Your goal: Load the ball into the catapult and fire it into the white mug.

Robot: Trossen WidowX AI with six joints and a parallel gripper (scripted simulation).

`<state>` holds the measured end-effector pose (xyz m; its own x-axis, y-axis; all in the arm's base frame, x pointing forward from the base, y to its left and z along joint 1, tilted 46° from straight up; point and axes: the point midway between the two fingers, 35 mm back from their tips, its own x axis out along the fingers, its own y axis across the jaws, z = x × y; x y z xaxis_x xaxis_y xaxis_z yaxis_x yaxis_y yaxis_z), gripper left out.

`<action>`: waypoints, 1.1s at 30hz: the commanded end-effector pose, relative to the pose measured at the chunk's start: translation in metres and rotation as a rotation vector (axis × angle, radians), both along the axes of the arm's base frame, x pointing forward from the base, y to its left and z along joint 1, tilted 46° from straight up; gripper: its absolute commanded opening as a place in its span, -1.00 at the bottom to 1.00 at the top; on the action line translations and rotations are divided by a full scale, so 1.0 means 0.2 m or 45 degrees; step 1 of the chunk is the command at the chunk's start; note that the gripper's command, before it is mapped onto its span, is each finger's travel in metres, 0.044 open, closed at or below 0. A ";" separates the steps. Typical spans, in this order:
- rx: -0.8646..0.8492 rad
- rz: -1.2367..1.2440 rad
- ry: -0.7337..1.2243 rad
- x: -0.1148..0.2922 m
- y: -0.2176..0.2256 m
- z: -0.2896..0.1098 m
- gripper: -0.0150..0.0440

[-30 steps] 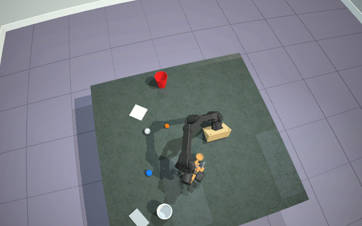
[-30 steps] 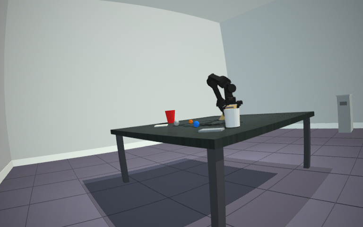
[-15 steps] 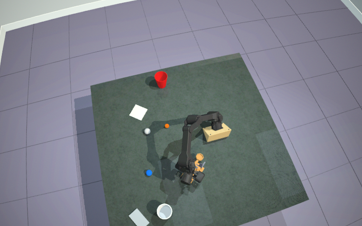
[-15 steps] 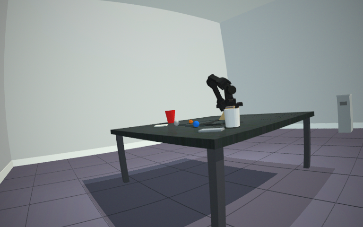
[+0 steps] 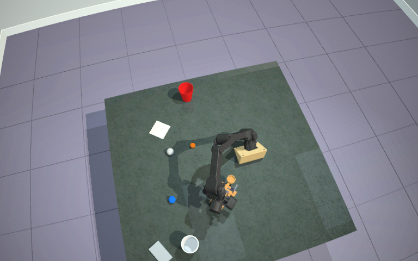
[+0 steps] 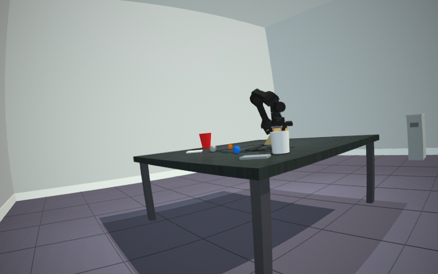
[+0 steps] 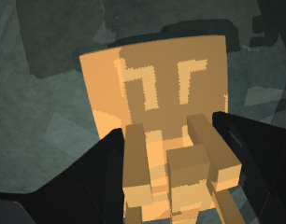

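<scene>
A red cup stands upright, mouth up, near one edge of the dark bench. A flat white square and a pale grey slab lie well apart on the bench surface. A grey cabinet with a dark panel stands on the tiled floor, well apart from the bench. White baseboard borders the walls.

One camera looks down at the desk. Another looks across it from the side. The third looks down close at the catapult.
</scene>
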<state>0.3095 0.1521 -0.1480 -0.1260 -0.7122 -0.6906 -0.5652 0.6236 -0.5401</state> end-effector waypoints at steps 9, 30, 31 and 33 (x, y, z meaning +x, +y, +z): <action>0.031 0.023 -0.034 0.02 0.11 0.07 -0.49; 0.029 0.024 -0.034 0.02 -0.01 -0.05 -0.49; 0.029 0.024 -0.035 0.01 -0.02 -0.05 -0.49; 0.029 0.024 -0.035 0.01 -0.03 -0.07 -0.49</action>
<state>0.3116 0.1457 -0.1601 -0.1046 -0.6989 -0.7076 -0.5570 0.6306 -0.5405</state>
